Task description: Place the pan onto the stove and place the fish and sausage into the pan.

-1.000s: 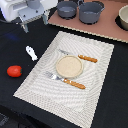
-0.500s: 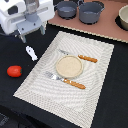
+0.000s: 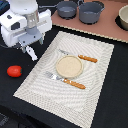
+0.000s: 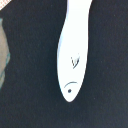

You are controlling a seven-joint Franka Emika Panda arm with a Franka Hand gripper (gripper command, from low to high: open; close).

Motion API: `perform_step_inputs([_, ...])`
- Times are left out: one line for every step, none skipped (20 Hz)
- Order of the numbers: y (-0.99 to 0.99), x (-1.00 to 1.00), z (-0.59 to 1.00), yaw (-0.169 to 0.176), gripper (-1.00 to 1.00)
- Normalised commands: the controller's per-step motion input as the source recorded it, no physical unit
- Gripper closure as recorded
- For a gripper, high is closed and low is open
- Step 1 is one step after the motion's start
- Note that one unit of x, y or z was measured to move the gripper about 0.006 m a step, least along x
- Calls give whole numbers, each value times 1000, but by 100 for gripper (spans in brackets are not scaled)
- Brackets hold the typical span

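The white fish [image 3: 31, 52] lies on the black table just off the placemat's far left corner. It fills the wrist view [image 4: 74, 50], eye end down, with nothing touching it. My gripper [image 3: 29, 45] hangs right above it, open and empty. The red sausage [image 3: 14, 71] lies on the table on the exterior view's left, nearer the camera than the fish. The small grey-blue pan [image 3: 66, 8] sits on the pinkish-brown stove [image 3: 102, 29] at the back, its thin handle pointing to the exterior view's left.
A larger grey pot [image 3: 91, 11] stands on the stove beside the pan, and a pale bowl [image 3: 123, 17] at the stove's right end. The striped placemat [image 3: 95, 75] carries a tan plate [image 3: 68, 65] and two orange-handled pieces of cutlery [image 3: 75, 83].
My gripper has come down, closer over the fish. The fish, sausage and pan have not moved.
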Motion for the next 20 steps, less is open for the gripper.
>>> perform_step_inputs([0, 0, -366, 26, -100])
perform_step_inputs([0, 0, -366, 23, -100])
perform_step_inputs([0, 0, -369, 15, -100])
perform_step_inputs([-14, -60, -351, 7, -100])
perform_step_inputs([-6, -86, -314, 10, -100])
perform_step_inputs([-43, -111, -311, 9, -100])
perform_step_inputs([-31, -94, -326, 7, -100])
perform_step_inputs([-31, -120, -349, 9, -100])
perform_step_inputs([-26, -157, -351, 10, -100])
perform_step_inputs([-49, -189, -377, 10, -100])
perform_step_inputs([-17, -166, -366, 9, -100])
perform_step_inputs([-6, -160, -346, 9, -100])
perform_step_inputs([-26, -171, -354, 7, -100])
perform_step_inputs([0, -143, -346, 6, -100])
perform_step_inputs([0, -120, -343, 7, -100])
perform_step_inputs([-6, -120, -326, 7, -100])
perform_step_inputs([-17, -129, -334, 7, -100])
perform_step_inputs([0, -94, -300, 6, -100])
perform_step_inputs([-3, -103, -280, 6, -100])
perform_step_inputs([0, -86, -269, 6, -100])
